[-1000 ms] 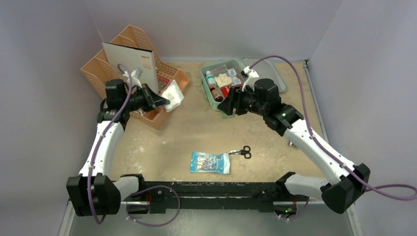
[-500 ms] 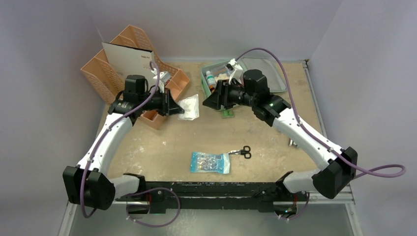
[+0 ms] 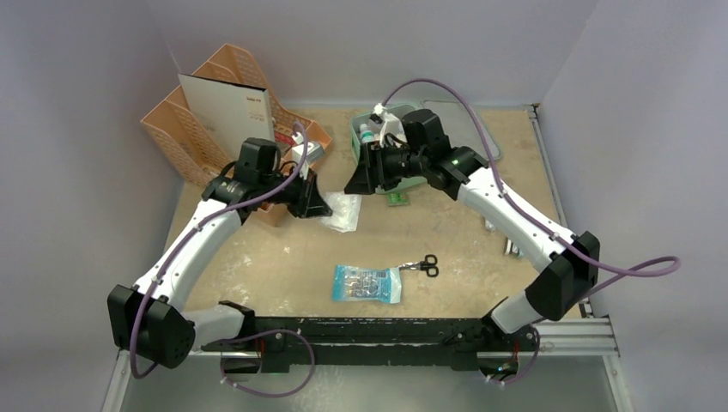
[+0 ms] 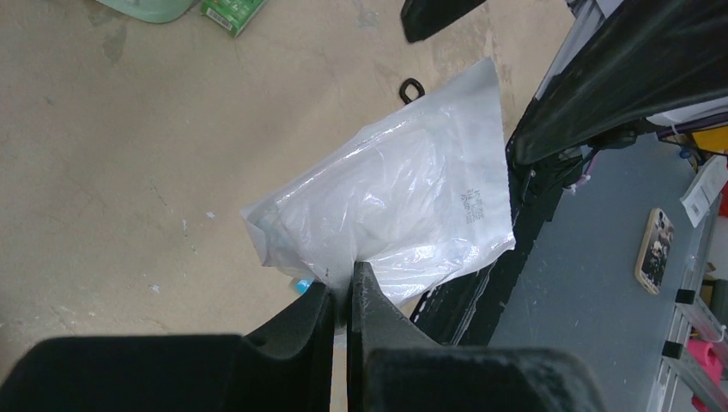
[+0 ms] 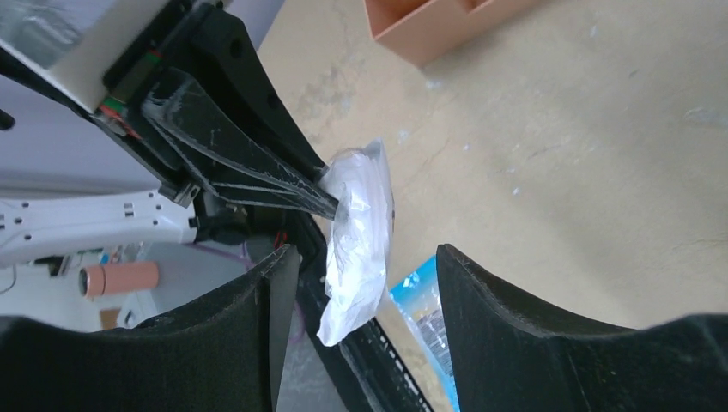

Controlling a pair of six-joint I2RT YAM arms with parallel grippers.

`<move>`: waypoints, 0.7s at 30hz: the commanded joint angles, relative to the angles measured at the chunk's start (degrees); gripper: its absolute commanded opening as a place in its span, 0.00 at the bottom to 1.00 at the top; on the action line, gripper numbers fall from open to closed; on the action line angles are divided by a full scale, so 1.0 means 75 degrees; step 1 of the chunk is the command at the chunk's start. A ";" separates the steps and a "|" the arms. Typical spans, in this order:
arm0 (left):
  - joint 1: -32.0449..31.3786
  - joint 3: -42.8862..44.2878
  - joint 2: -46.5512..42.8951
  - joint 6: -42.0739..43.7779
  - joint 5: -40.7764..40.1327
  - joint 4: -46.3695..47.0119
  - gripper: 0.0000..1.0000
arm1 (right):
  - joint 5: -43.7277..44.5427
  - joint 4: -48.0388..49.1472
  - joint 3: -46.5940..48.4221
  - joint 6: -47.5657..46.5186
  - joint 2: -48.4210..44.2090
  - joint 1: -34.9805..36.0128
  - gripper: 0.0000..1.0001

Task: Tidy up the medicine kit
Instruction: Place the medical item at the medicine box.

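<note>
Left claw (image 4: pixel 345 276) clamps clear pouch (image 4: pixel 403 197) by its edge; right claw (image 5: pixel 365 257), open and empty, should close on the free end hanging just ahead before left releases.

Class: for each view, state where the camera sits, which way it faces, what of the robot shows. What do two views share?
Top: high behind the bases, looking down at the table; left arm and right arm show.
Left wrist: on the left arm, looking along the shut left gripper at the bag it pinches.
Right wrist: on the right arm, facing the left gripper; open right gripper shows.
Shared: the bag, in both wrist views.
</note>
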 commanded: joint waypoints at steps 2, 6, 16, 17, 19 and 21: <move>-0.0218 0.0330 -0.0029 0.0396 0.0020 0.0008 0.00 | -0.0869 -0.0588 0.0452 -0.0305 0.0345 0.0228 0.61; -0.0246 0.0342 -0.0054 0.0452 -0.0050 0.0005 0.00 | -0.0849 -0.0823 0.0601 -0.0445 0.0579 0.0332 0.47; -0.0245 0.0345 -0.0169 0.0041 -0.1360 -0.0026 0.26 | 0.0337 0.0059 -0.0099 -0.0017 -0.0007 0.0341 0.04; -0.0246 0.0371 -0.0202 -0.0071 -0.1485 -0.0008 0.31 | 0.0563 0.0231 -0.0221 0.0000 -0.0092 0.0329 0.04; -0.0237 0.0388 -0.0290 -0.0457 -0.1907 0.0070 0.43 | 0.1006 0.0497 -0.0375 -0.0083 -0.0197 0.0321 0.04; -0.0234 0.0436 -0.0355 -0.0793 -0.2244 0.0093 0.55 | 0.1593 0.0561 -0.0352 -0.0320 -0.0206 0.0286 0.05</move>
